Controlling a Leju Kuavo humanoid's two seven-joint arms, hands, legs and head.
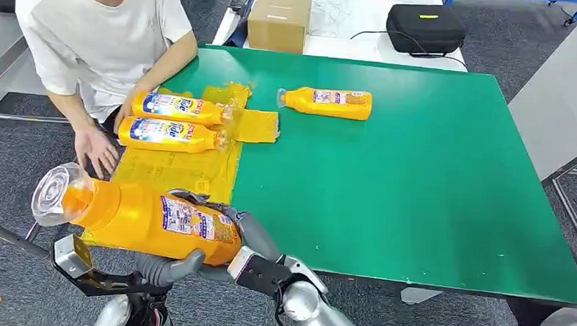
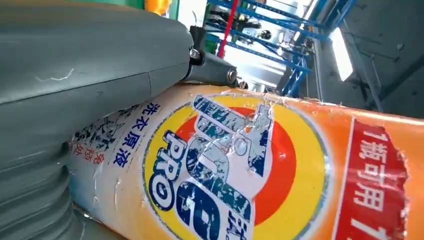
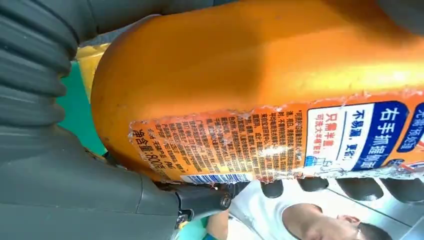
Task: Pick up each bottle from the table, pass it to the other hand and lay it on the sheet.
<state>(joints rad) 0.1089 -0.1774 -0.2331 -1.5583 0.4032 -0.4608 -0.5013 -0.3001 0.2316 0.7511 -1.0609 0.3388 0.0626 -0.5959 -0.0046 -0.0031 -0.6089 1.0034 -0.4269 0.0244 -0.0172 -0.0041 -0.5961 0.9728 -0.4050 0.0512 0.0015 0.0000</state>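
Both hands meet under one orange plastic bottle (image 1: 147, 214) at the near table edge: the right hand (image 1: 249, 238) wraps its rounded base, and the left hand (image 1: 165, 269) cups the body from below, thumb pressed against the peeling label. It lies sideways with its clear cap pointing left. Beyond, two more bottles (image 1: 176, 121) lie side by side on the crinkled yellow sheet (image 1: 175, 169), where a person's hand (image 1: 95, 149) rests. A fourth bottle (image 1: 326, 103) lies on the smooth green table (image 1: 417, 176).
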